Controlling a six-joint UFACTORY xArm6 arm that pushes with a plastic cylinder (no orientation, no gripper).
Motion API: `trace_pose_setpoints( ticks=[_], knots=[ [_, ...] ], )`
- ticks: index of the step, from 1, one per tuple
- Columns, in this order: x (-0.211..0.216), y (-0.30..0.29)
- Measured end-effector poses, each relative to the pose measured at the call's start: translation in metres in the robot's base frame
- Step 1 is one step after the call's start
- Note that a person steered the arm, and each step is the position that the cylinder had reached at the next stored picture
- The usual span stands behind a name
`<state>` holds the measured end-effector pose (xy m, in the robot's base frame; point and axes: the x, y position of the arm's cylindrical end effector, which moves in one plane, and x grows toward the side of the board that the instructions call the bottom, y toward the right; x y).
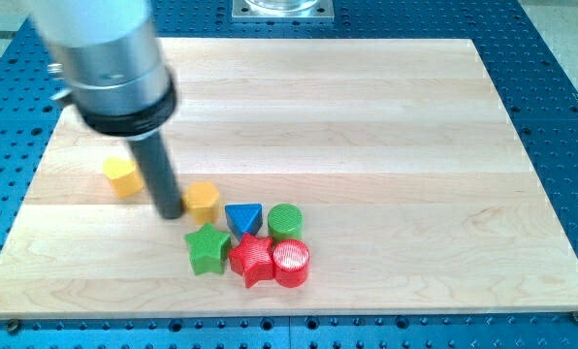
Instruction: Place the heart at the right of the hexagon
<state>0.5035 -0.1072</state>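
- The yellow heart (121,177) lies flat on the wooden tabletop (386,116), at the view's left and apart from every other block.
- Its outline is soft at this size. There seems to be a notch on the side facing the view's top, with the narrower end towards the view's bottom, but I cannot tell its long axis or heading for certain.
- The yellow hexagon (204,200) sits to the view's right of the heart and a little lower, so the heart is on the hexagon's left side.
- My end effector is a straight dark rod (156,170) with no parts that open or close, and it grips nothing.
- My tip (169,212) rests on the tabletop between the two yellow blocks. It is just beside the hexagon's left edge, and I cannot tell whether they touch. The heart is up and to the view's left of my tip, with a clear gap between them.
- A cluster lies below and to the right of the hexagon. The blue triangle (243,218) and green cylinder (285,221) are side by side.
- Beneath them the green star (207,250), red star (252,259) and red cylinder (291,263) form a row, with the two red blocks touching.
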Motion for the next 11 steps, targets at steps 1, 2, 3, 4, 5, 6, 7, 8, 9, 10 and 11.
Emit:
trace_pose_setpoints(
  ticks=[1,2,3,4,5,6,7,8,9,10,11],
  knots=[
    [-0.009,0.005],
    [0.029,-0.037],
    [0.031,-0.094],
    [-0.012,-0.119],
    [-0.061,-0.063],
    [-0.069,0.038],
    [-0.069,0.046],
    [-0.057,0.045],
    [-0.046,0.072],
    [-0.037,0.076],
    [-0.033,0.076]
  ],
)
